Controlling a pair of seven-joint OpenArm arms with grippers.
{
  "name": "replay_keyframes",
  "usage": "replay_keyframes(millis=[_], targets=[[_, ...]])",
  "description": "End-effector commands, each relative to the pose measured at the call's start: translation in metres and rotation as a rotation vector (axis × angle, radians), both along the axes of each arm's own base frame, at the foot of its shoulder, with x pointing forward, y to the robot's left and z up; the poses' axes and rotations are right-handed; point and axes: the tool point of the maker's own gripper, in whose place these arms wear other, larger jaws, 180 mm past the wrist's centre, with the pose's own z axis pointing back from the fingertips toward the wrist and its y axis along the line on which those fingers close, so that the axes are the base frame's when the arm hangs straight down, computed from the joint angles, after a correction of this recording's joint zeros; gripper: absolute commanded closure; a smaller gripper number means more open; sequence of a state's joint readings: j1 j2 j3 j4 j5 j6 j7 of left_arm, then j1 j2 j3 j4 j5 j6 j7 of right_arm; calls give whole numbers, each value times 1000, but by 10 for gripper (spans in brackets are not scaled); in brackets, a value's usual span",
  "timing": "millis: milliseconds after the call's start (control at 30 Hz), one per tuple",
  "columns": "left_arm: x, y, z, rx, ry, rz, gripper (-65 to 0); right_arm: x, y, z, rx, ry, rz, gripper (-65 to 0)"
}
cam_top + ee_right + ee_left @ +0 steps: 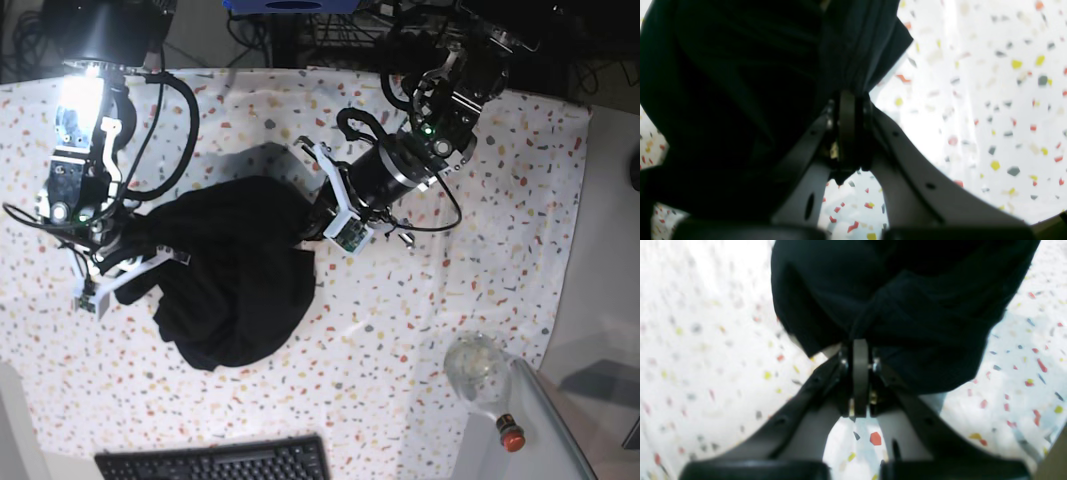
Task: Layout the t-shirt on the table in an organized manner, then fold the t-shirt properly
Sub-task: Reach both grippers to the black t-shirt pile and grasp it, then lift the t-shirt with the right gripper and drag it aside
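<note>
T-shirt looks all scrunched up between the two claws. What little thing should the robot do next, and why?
Probably lift a little and pull the two arms apart. The left gripper and right gripper are both shut on the t-shirt, which hangs bunched in a lump over the table. Spreading should stretch it flat for laying out.

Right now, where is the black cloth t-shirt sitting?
In the base view the black cloth t-shirt is bunched left of centre on the speckled white table, pinched between the shut right gripper and left gripper, above the black keyboard.
</note>
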State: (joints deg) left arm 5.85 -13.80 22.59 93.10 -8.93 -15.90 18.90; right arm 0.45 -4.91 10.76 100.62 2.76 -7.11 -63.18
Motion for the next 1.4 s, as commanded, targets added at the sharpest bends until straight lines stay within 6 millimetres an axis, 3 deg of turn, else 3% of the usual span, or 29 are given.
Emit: replay_keyframes(millis=[0,33,133,367,433,500,600,667,767,800,867,900,1033,1200,1300,1367], targets=[[14,-4,18,-28,-58,2,0,19,0,14,-4,-65,0,0],[29,-1,28,-23,-93,7,0,27,-7,16,-20,-77,1,0],[67,10,30,21,-109,41,0,62,-17,22,-69,-108,40,0],[195,2,62,71,-115,117,0,170,-62,46,-193,-183,160,0],[228,-6,84,67,-126,132,0,199,-75,69,-213,-234,185,0],[256,-17,121,29,-187,139,0,223,-92,105,-246,-304,199,0],[284,-22,194,-35,-346,172,0,248,-115,182,-317,-445,207,0],[292,-20,247,-72,-456,227,0,252,-128,239,-391,-563,219,0],[274,-30,310,-141,-610,207,0,236,-139,314,-525,-728,240,0],[262,-36,323,-160,-644,188,0,225,-142,332,-569,-765,235,0],[236,-44,329,-168,-657,162,0,199,-145,338,-644,-758,238,0],[225,-47,323,-165,-640,153,0,187,-144,332,-665,-734,244,0],[186,-45,240,-130,-478,144,0,140,-153,262,-663,-578,245,0],[133,-31,116,-76,-212,169,0,79,-167,115,-459,-308,164,0],[97,-4,55,6,-89,183,0,42,-165,39,-347,-223,112,0],[72,22,16,74,-6,196,0,15,-168,0,-300,-173,73,0]])
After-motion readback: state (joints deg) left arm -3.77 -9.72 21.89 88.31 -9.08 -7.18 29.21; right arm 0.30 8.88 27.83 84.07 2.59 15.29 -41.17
